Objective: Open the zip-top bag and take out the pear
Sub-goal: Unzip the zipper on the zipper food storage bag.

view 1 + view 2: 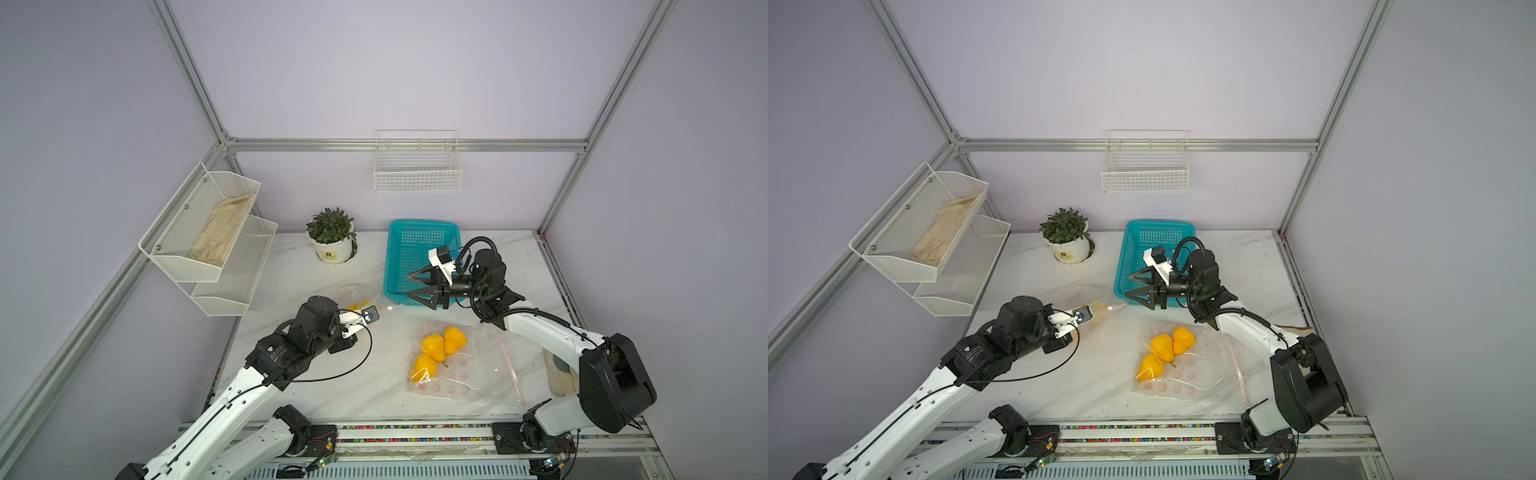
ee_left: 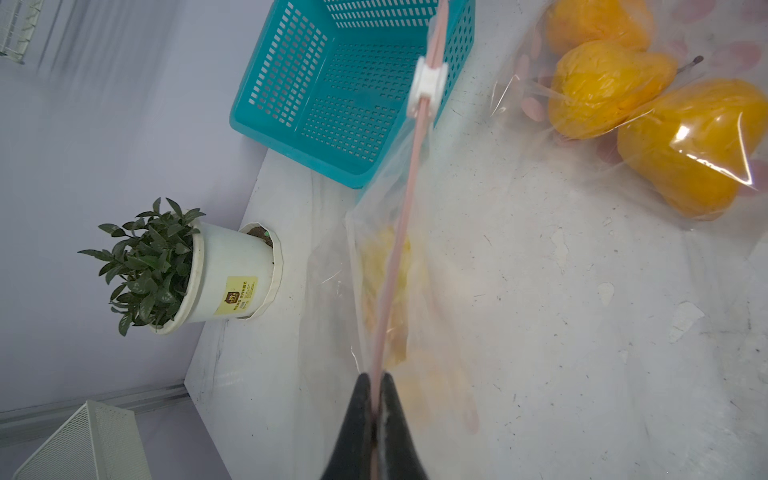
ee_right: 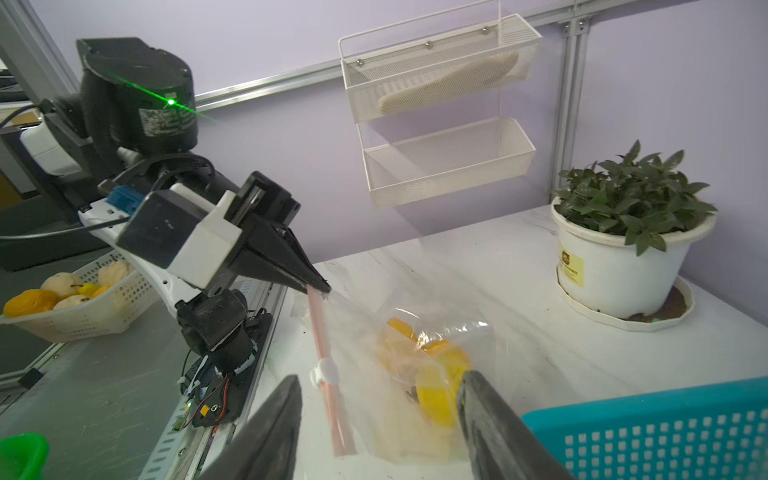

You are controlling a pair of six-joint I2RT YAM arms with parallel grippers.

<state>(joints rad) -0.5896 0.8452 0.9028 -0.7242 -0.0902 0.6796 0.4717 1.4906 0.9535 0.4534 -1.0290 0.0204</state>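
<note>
A clear zip-top bag (image 3: 365, 328) with a pink zip strip (image 2: 401, 232) hangs near the teal basket. My left gripper (image 2: 376, 386) is shut on one end of that strip, which also shows in the right wrist view (image 3: 322, 289). A yellow pear (image 3: 436, 374) shows blurred inside the bag and also in a top view (image 1: 358, 306). The white slider (image 2: 428, 87) sits far along the strip. My right gripper (image 1: 408, 286) is open in front of the basket. In its wrist view its fingers straddle the slider (image 3: 326, 372) without touching it.
A second clear bag (image 1: 469, 374) with three yellow pears (image 1: 434, 347) lies flat at the table's right front. Behind are a teal basket (image 1: 419, 230), a potted plant (image 1: 332, 241), a white mesh shelf (image 1: 208, 232) and a wire wall basket (image 1: 417, 170).
</note>
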